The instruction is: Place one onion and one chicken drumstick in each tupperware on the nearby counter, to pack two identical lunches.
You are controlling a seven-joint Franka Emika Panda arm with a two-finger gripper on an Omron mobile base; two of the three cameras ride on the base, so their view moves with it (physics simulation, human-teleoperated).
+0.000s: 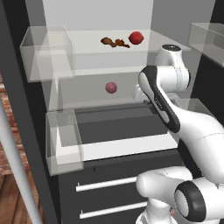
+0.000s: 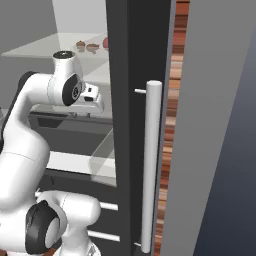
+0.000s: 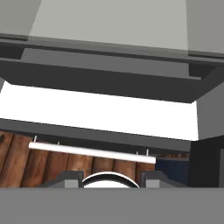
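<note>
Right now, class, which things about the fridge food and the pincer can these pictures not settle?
- Drumsticks: left base view, too small to count.
- Maroon onion: right base view, arm and door frame hide it.
- Pincer: hand view, tips cut off at the bottom; its gap stays unclear.

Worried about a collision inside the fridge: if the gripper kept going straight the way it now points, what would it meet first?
Judging by the hand view, the gripper looks down into the lower fridge. Straight ahead lies the white shelf front over the drawer with the silver handle; probably the shelf first, though depth is unclear. No food lies in that line.
</note>
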